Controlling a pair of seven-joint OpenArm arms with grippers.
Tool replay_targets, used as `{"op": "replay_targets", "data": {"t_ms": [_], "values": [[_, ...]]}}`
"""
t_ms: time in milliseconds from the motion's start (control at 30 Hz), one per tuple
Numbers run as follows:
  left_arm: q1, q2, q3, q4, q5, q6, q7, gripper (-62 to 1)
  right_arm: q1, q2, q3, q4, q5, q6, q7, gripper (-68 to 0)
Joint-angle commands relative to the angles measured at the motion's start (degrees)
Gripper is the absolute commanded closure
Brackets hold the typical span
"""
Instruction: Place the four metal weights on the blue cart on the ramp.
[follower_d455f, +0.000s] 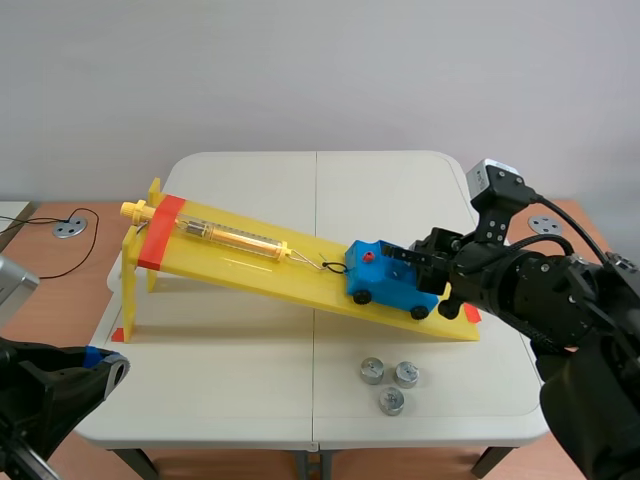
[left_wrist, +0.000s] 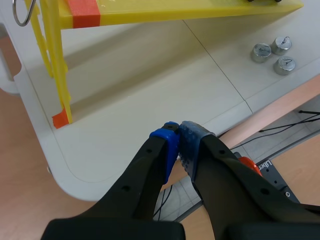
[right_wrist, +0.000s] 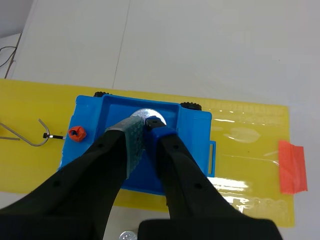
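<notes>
A blue cart (follower_d455f: 385, 282) stands low on the yellow ramp (follower_d455f: 250, 268). My right gripper (right_wrist: 145, 125) is over the cart's tray (right_wrist: 192, 132), shut on a metal weight (right_wrist: 142, 113) whose silver disc shows just past the fingertips, down in the tray. In the scene view the right gripper (follower_d455f: 410, 260) covers the cart's back. Three more metal weights (follower_d455f: 372, 371) (follower_d455f: 406, 375) (follower_d455f: 391, 401) lie clustered on the table in front of the ramp, also seen in the left wrist view (left_wrist: 261, 52). My left gripper (left_wrist: 178, 131) is shut on nothing, over the table's front left edge.
A yellow spring scale (follower_d455f: 230, 238) lies along the ramp's upper part, its wire hook (right_wrist: 30, 136) joined to a black loop on the cart's uphill end. The ramp's raised end rests on yellow legs (left_wrist: 59, 75). Red tape (right_wrist: 292, 165) marks the ramp's low end. Cables run at both sides.
</notes>
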Motion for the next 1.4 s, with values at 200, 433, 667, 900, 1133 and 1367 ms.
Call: {"op": "replay_targets", "data": {"t_ms": [200, 433, 667, 900, 1133, 1367], "values": [[-0.02, 0.28, -0.9, 4.15, -4.22, -1.01, -5.46, -4.0, 7.85, -0.96, -1.09, 0.79, 2.32, -0.46, 10.82, -0.6], [-0.02, 0.28, -0.9, 4.15, -4.22, -1.01, -4.46, -4.0, 8.11, -0.94, -1.07, 0.74, 2.32, -0.42, 11.17, -11.7], [-0.02, 0.28, -0.9, 4.15, -4.22, -1.01, -4.39, -4.0, 7.61, -0.66, 1.49, 2.78, 2.36, 5.2, 9.84, -26.6], [-0.02, 0.28, -0.9, 4.15, -4.22, -1.01, -4.26, -4.0, 1.57, 3.82, 4.09, 14.08, 4.11, 8.87, 5.88, -26.6], [-0.02, 0.28, -0.9, 4.15, -4.22, -1.01, -4.26, -4.0, -7.17, 12.17, 4.09, 24.52, 5.81, 12.24, 3.28, -26.6], [-0.04, 0.28, -0.9, 4.15, -4.22, -1.01, -4.26, -4.0, -15.39, 21.75, 4.09, 31.65, 7.56, 13.62, 0.85, -26.6]]}}
